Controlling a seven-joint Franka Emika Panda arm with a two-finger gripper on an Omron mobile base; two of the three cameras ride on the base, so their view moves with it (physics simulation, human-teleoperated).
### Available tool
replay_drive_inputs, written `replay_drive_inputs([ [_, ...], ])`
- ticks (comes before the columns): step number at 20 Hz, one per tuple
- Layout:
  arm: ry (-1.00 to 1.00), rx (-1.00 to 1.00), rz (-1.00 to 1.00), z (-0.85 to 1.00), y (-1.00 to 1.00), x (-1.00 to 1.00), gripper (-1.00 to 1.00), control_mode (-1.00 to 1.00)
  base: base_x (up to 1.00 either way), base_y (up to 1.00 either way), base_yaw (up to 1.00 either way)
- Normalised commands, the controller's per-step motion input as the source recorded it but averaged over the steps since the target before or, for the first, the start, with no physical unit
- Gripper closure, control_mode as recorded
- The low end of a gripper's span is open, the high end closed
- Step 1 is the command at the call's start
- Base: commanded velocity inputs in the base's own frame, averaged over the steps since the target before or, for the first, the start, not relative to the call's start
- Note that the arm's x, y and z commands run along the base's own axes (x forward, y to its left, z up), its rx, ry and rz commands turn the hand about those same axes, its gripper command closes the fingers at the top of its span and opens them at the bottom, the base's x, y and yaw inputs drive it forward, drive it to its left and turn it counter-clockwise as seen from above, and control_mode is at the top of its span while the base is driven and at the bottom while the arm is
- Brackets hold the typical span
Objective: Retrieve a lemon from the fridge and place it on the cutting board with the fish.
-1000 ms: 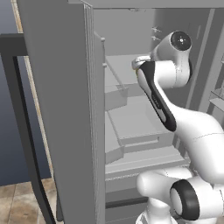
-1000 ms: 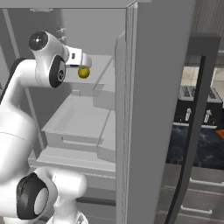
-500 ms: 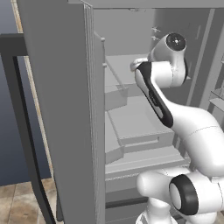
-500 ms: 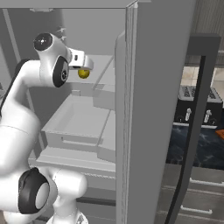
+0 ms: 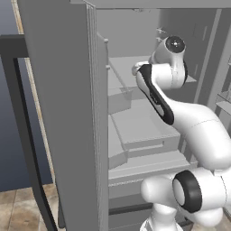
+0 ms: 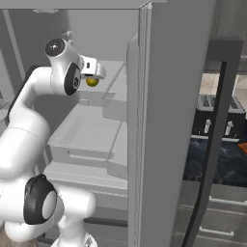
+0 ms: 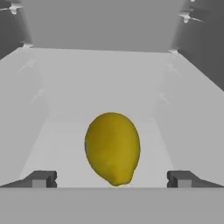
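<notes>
The fridge (image 6: 169, 96) stands open, and my arm reaches in over its pale grey shelves (image 5: 135, 122). A yellow lemon (image 7: 112, 148) lies on the upper shelf (image 7: 109, 83), directly ahead of my gripper (image 7: 111, 178). The gripper is open, with one fingertip (image 7: 41, 178) on each side of the fruit and clear gaps between. From the right base, the lemon (image 6: 91, 82) shows just under the white hand (image 6: 92, 68). In the left base view my arm covers the hand. The cutting board and the fish are out of view.
The open fridge doors (image 5: 67, 113) flank the arm on both sides. A drawer-like bin (image 6: 87, 135) sits below the lemon's shelf. Right of the fridge, a toaster (image 6: 217, 103) stands on a dark counter (image 6: 217, 159), behind a long dark door handle (image 6: 212, 144).
The hand has eased slightly further into the fridge toward the lemon. The lemon has not moved and the jaws have stayed wide.
</notes>
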Motion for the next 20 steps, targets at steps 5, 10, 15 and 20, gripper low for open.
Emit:
replay_drive_inputs([
  [5,0.0,0.0,0.0,0.0,0.0,0.09,-1.0,-1.0,0.0,0.0,0.0],
  [10,0.02,0.0,0.0,-0.05,0.0,0.01,-1.0,-1.0,0.0,0.0,0.0],
  [15,0.01,-0.01,0.0,-0.09,0.0,0.14,-1.0,-1.0,0.0,0.0,0.0],
  [20,0.0,-0.01,0.0,-0.07,0.0,0.1,-1.0,-1.0,0.0,0.0,0.0],
])
